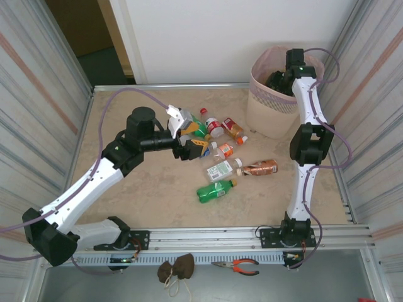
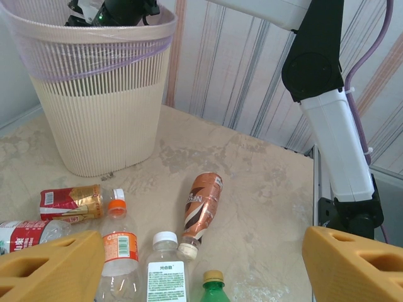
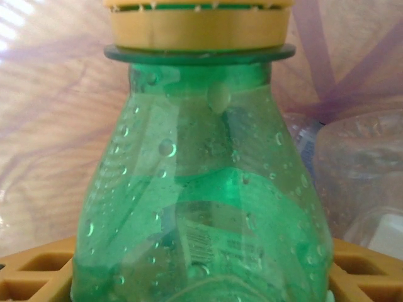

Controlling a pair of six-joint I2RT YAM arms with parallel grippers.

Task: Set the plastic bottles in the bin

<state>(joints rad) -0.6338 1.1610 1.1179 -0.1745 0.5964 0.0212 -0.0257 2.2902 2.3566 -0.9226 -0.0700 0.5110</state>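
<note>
From above and behind the arm bases (image 1: 286, 236), the overhead camera looks down the beige marbled bench (image 1: 157, 185) to a tall beige ribbed wastebasket with pink rim band (image 1: 267, 116). The left wrist camera, high over the bench, faces that same wastebasket. The right wrist camera sits tight against a green plastic bottle with yellow cap (image 3: 201, 207).

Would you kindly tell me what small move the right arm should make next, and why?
Probably open the right gripper: it sits inside the bin, gripping the green bottle, so releasing should drop it in.
</note>
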